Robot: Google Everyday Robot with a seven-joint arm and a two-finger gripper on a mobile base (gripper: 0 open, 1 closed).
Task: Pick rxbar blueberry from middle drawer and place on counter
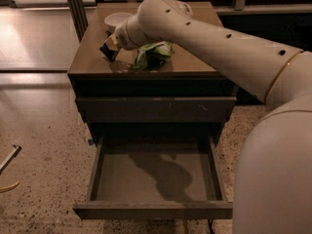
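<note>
My gripper is over the left part of the counter, just above its surface. It is opening to let go of the rxbar blueberry, a small dark flat bar that sticks out below the fingers. The middle drawer is pulled wide open below, and its bare floor holds only the arm's shadow. My arm reaches in from the right and hides the middle of the counter.
A white bowl stands at the back left of the counter. A green and white snack bag lies just right of the gripper. A shut drawer front with pale scratch marks is above the open drawer. A thin tool lies on the floor at left.
</note>
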